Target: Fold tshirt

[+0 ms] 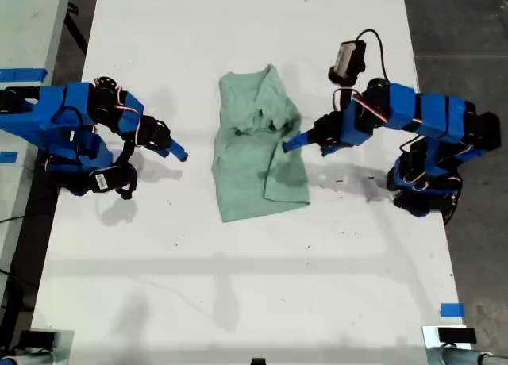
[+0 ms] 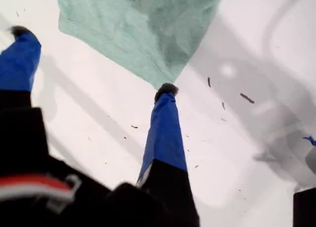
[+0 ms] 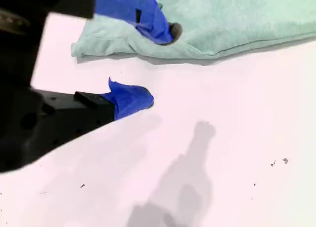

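The pale mint-green tshirt (image 1: 255,163) lies crumpled and partly folded in the middle of the white table (image 1: 254,286). My first gripper (image 1: 176,151) hangs open at the exterior view's left, a short way off the tshirt's edge. In the first wrist view its fingers (image 2: 165,118) are spread wide, with a corner of the tshirt (image 2: 138,24) just beyond one tip. My second gripper (image 1: 290,143) reaches in from the exterior view's right to the tshirt's other edge. It is open (image 3: 158,65): one fingertip (image 3: 165,32) is over the tshirt (image 3: 237,19) and the other is above bare table, with no cloth between them.
Blue tape (image 1: 451,309) marks the table near the exterior view's lower right, and more blue tape (image 1: 22,74) sits on the surface at its left. Dark floor borders the table at the exterior view's right. Arm shadows fall on the table beside both arms.
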### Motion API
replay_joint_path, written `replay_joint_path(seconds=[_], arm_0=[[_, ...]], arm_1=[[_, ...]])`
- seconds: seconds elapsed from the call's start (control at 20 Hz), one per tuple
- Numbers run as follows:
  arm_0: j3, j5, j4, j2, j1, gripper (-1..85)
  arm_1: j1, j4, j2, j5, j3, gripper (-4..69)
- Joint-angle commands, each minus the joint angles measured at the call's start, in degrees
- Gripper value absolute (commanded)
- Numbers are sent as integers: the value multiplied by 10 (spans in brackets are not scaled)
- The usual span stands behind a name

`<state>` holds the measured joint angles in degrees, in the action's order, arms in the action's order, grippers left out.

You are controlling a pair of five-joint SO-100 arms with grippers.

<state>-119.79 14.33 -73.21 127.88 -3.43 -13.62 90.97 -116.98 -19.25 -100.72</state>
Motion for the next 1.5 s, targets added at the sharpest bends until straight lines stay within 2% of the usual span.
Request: replay_joint_path(seconds=[0.0,0.6,0.85,1.0,1.35,1.45], arm_0=[[54,-4,15,-19,-11,153],[317,-5,46,-328,-76,164],[425,-12,34,-442,-84,168],[434,-40,29,-472,-81,169],[412,-160,15,-523,-62,185],[411,-166,23,-538,-54,189]], arm_1=[[-20,2,-105,-5,-55,397],[-40,-4,-192,-9,-149,394],[-40,-4,-195,-9,-149,394],[-36,-3,-202,-9,-150,394],[-31,-3,-212,-9,-155,394],[-27,-3,-213,-9,-156,394]])
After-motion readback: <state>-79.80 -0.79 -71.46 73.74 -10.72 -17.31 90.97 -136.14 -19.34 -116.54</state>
